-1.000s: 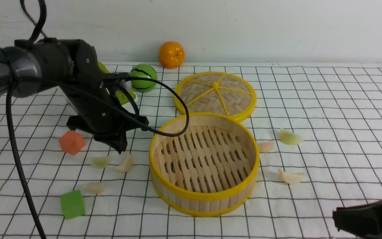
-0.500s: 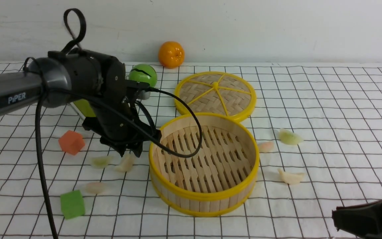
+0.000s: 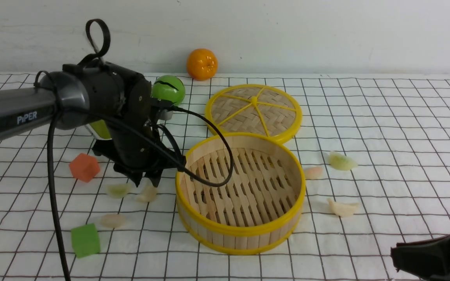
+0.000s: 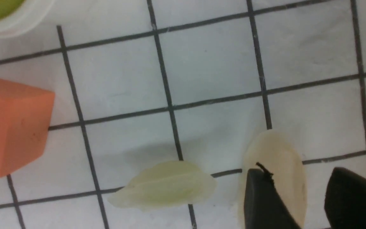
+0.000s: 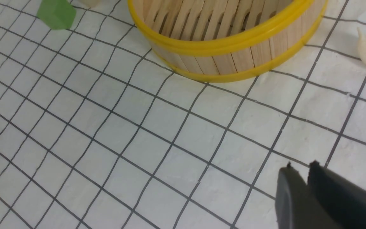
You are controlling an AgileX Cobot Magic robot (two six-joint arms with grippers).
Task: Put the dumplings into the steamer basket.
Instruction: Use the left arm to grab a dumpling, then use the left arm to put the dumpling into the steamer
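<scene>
Left gripper (image 4: 299,181) tips cover part of one dumpling (image 4: 275,149) (left wrist view); right gripper (image 5: 300,167) cut off by picture's edge.

Bright, even light; faint soft shadows

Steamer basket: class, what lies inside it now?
Inside the steamer basket only bare slatted floor shows; the dumplings lie outside it. Its near wall hides the floor strip behind it, and a black cable crosses part.
</scene>
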